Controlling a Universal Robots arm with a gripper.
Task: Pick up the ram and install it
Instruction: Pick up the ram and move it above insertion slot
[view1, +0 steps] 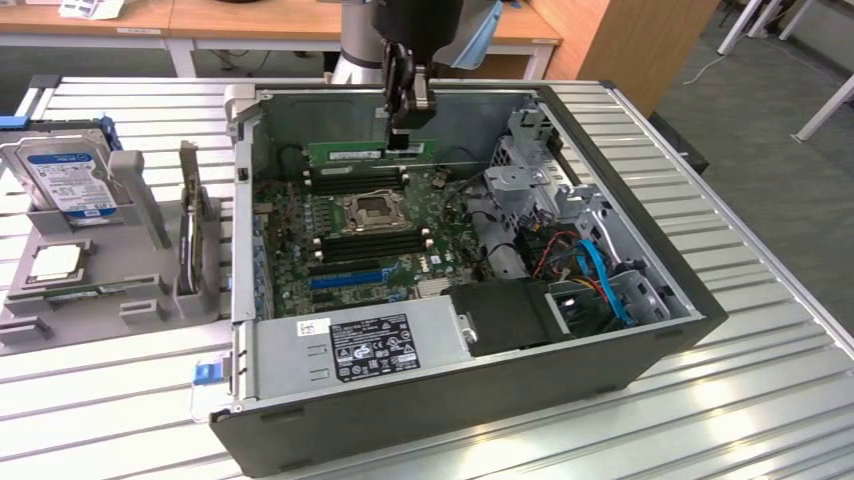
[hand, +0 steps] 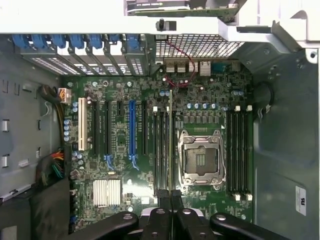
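The ram (view1: 371, 153) is a long green stick with a white sticker, hanging level over the far end of the motherboard (view1: 354, 235) inside the open computer case. My gripper (view1: 407, 122) comes down from above and is shut on the stick's upper edge near its right end in the exterior view. In the wrist view the ram (hand: 171, 135) shows edge-on as a thin line running out from between my gripper (hand: 171, 196) fingers. It lines up over the black memory slots (hand: 162, 145) beside the open processor socket (hand: 200, 160).
The case wall (view1: 400, 410) rings the board, with a power supply (view1: 367, 345) at the near side and cables and drive cages (view1: 587, 270) on the exterior view's right. A grey holder (view1: 134, 300) outside the case holds a hard drive (view1: 67, 175) and a processor chip (view1: 54, 262).
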